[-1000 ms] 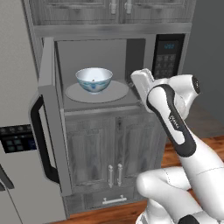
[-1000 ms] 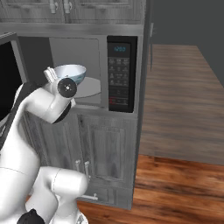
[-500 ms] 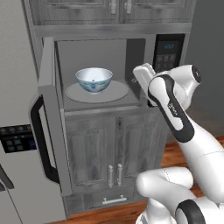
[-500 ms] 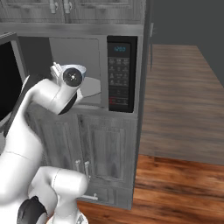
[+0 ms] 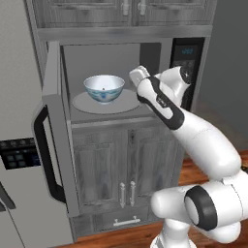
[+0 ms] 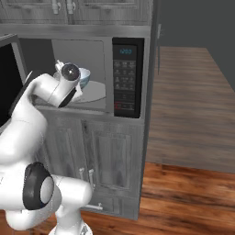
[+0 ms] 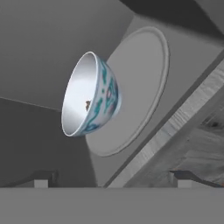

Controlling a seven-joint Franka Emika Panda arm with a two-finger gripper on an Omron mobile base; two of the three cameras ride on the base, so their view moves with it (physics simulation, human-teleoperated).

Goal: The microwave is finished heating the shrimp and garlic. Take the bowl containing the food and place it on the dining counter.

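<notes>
1. Writing: the microwave (image 5: pixel 116 72) keypad panel (image 6: pixel 125 78) carries a blue display and rows of buttons; no character on it can be read. No brand mark is legible anywhere.
2. The microwave door (image 5: pixel 53 145) stands swung open to the left, its bar handle (image 5: pixel 44 155) facing out.
3. The bowl (image 5: pixel 103 88) sits upright on the grey turntable plate (image 5: pixel 82 102) inside the cavity, nearer the plate's left side in the left base view.
4. In the hand view, 1 small brownish morsel of the shrimp and garlic (image 7: pixel 88 105) shows on the bowl's pale inside; what it is cannot be told.
5. In the right base view the arm covers most of the bowl.
6. The gripper (image 7: pixel 113 178) is at the cavity mouth, right of the bowl and apart from it. The jaws stand wide and hold nothing; 2 finger tips (image 7: pixel 41 179) are barely visible.
7. The fridge (image 5: pixel 19 160) at left is cut off by the frame; its button panel is unreadable.
</notes>
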